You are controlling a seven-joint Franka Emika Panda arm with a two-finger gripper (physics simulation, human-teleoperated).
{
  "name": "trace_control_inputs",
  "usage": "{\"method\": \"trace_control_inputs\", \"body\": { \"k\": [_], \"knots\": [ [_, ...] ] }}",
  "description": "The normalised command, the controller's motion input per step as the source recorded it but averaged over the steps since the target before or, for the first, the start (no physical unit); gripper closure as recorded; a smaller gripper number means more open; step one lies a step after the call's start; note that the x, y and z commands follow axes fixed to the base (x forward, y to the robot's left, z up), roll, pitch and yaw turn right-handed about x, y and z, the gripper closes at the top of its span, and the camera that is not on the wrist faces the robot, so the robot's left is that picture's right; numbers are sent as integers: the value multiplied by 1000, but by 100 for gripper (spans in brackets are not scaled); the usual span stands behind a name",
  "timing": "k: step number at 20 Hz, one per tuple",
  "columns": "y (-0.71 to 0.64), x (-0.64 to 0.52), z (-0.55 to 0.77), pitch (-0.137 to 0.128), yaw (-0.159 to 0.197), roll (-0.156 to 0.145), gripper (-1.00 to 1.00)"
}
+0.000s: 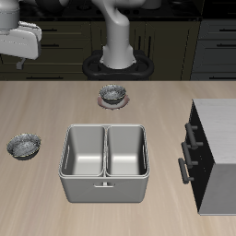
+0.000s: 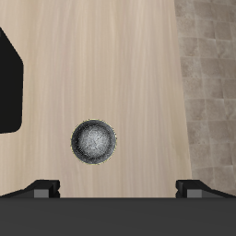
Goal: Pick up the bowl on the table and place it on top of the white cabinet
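Observation:
The bowl [image 1: 24, 145] is small, round and grey with a speckled inside. It lies on the bare table [image 1: 55, 106] near a side edge, beside the steel basin. My gripper [image 1: 20, 57] hangs high above that side of the table, well clear of the bowl. In the wrist view the bowl [image 2: 94, 141] lies far below on the light wood table [image 2: 111, 55], and my gripper [image 2: 120, 189] is open, its fingertips [image 2: 41, 188] wide apart with nothing between them. The white cabinet [image 1: 219, 138], with a pale top, black front and bar handles, stands at the opposite side of the table.
A steel double basin [image 1: 103, 161] sits mid-table toward the front edge. A second same-looking grey bowl [image 1: 112, 93] rests farther back, just before the robot's base [image 1: 118, 63]. In the wrist view, tiled floor [image 2: 212, 92] shows past the table's edge and a dark shape [image 2: 7, 88] cuts in.

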Motion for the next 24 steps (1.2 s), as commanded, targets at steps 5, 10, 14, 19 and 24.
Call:
{"method": "trace_control_inputs", "body": {
  "k": [5,10,14,19,24],
  "knots": [
    [-6,63,-282,15,-22,3,-100],
    [-41,53,-203,13,-15,-7,-100],
    [-25,38,-317,17,-4,1,-100],
    [31,5,-199,12,-5,6,-100],
    [128,-26,-237,-3,24,27,-100]
  ]
}}
